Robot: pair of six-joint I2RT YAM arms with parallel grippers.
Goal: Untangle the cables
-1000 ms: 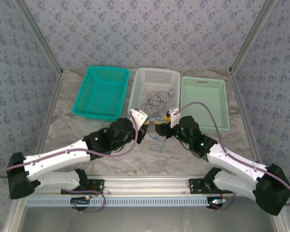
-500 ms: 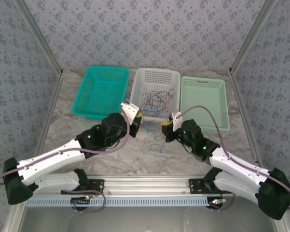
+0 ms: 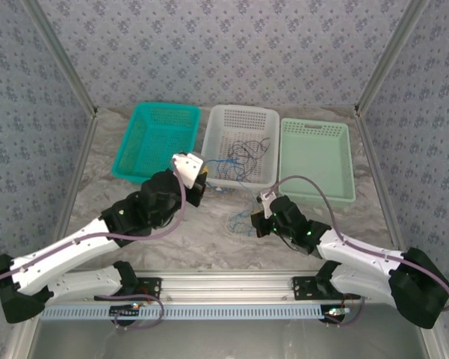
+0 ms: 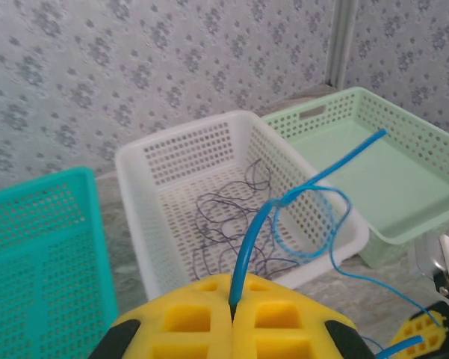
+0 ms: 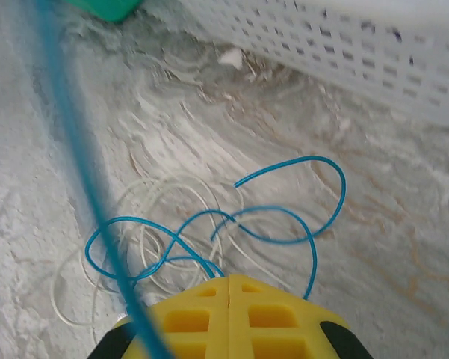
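Blue cable (image 4: pixel 284 199), gripped by left end effector (image 4: pixel 231 303), right end effector (image 5: pixel 228 288)

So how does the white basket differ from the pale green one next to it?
The white basket holds a tangle of dark cables; the green basket has a bare floor. The white basket sits mid-row, the green basket at the right end. The white basket's walls look taller than the green basket's. Both are rectangular, perforated plastic.
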